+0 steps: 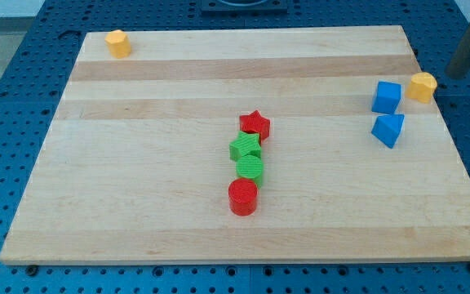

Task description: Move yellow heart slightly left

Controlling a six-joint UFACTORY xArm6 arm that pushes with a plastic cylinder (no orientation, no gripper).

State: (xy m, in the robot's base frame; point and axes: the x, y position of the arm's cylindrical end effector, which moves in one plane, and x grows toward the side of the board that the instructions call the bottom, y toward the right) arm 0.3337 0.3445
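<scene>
Because the yellow heart (pixel 422 86) must go slightly left, what matters most is that our tip (pixel 454 75) stands just to its right, by the bench's (pixel 219 245) right edge. The heart lies to the view's left of the tip, close beside a blue cube (pixel 387 97). Our tool is a bare rod with nothing to open or close. It appears not to touch the heart, though blur makes this uncertain.

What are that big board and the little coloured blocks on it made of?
The board looks like pale wood: visible grain and plank-like bands, matte. The blocks, such as the red star and blue cube, seem plastic: solid uniform colour, faint sheen. Possibly painted wood; can't tell.
</scene>
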